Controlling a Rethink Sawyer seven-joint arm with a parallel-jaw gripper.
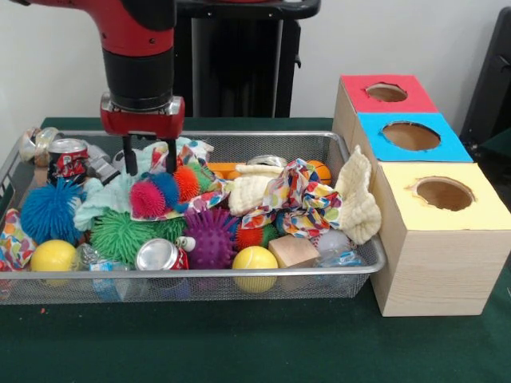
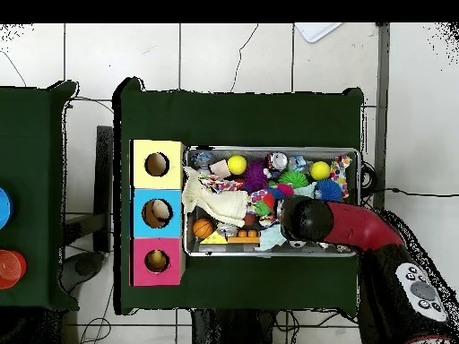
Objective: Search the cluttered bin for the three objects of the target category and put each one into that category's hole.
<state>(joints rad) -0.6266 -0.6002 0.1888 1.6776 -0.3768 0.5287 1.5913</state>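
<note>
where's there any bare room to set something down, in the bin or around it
None in the bin: balls, cans and cloths fill it wall to wall, and the gripper hangs over its far left part. Free patches: the green table along the bin's near wall, and the strip behind the bin. The boxes stand close against its right end.

The red and black arm (image 1: 137, 40) is being held vertically, wrist pointing straight down. The gripper (image 1: 149, 154) is being kept below it, its two dark fingers (image 1: 128, 153) hanging downward and spread apart, with nothing clamped between them.
</note>
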